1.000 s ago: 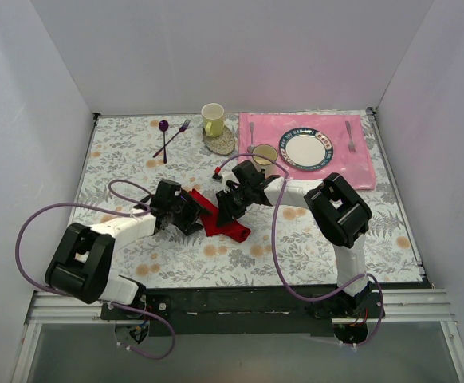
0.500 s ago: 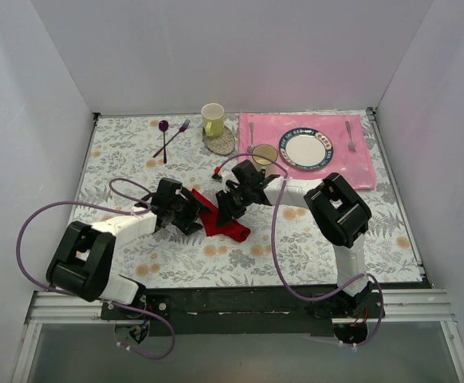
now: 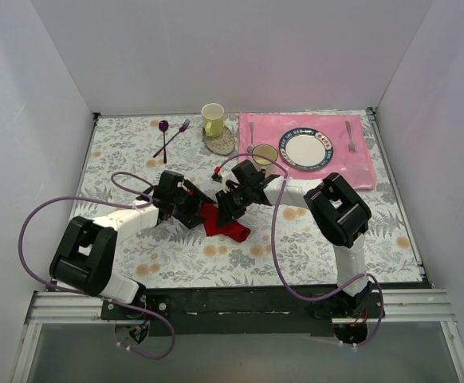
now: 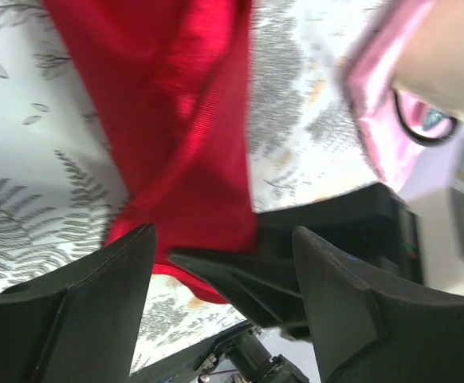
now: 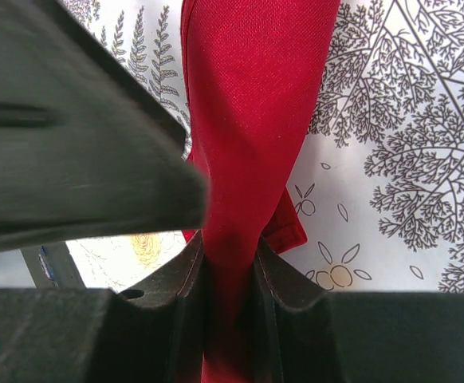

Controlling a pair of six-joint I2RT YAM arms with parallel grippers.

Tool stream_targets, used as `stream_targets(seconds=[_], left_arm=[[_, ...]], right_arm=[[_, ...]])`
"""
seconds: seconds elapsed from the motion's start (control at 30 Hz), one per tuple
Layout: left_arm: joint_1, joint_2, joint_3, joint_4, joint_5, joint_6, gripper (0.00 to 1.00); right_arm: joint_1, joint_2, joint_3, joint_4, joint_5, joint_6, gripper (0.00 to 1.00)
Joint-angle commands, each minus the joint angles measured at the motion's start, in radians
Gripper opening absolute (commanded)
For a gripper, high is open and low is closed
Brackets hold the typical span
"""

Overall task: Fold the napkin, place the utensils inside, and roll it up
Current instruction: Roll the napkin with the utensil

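Observation:
The red napkin [image 3: 224,225] lies bunched in a narrow strip on the floral tablecloth, between my two grippers. My right gripper [image 3: 226,206] is shut on its upper part. In the right wrist view the cloth [image 5: 252,120] runs down into the closed jaws of that gripper [image 5: 230,267]. My left gripper [image 3: 195,211] is open at the napkin's left end, its fingers [image 4: 88,295] wide apart. The cloth [image 4: 176,120] lies ahead of the left gripper [image 4: 224,239], with a right finger poking between. The dark-handled fork is at the back left.
A pink placemat [image 3: 351,163] at the back right holds a plate [image 3: 304,148], a silver fork [image 3: 350,136] and a spoon [image 3: 251,132]. A yellow mug [image 3: 213,118] and a purple spoon-and-fork pair [image 3: 170,136] are at the back. White walls enclose the table.
My left gripper has shifted slightly away from the bases, and now covers the napkin's left end. The right gripper and its hold on the cloth have not moved.

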Motion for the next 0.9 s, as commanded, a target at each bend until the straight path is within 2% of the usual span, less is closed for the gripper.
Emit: stream_targets(seconds=[0.0,0.63,0.67,0.77,0.87], left_arm=[[0.0,0.023,0.018,-0.015,0.016,-0.002,0.69],[-0.032,0.136,0.005,0.042,-0.024,0.03,0.69],[-0.039,0.138,0.007,0.042,-0.052,0.036,0.68],[-0.043,0.141,-0.004,0.036,-0.082,0.041,0.56],[-0.046,0.13,-0.007,0.007,-0.107,0.062,0.46]], right_arm=[[0.007,0.039,-0.008,-0.079,0.038,-0.02,0.24],[0.007,0.059,0.014,-0.086,0.014,-0.019,0.24],[0.006,0.058,0.017,-0.088,0.018,-0.022,0.24],[0.006,0.039,0.024,-0.112,0.053,-0.032,0.27],[0.012,0.015,0.037,-0.146,0.087,-0.055,0.33]])
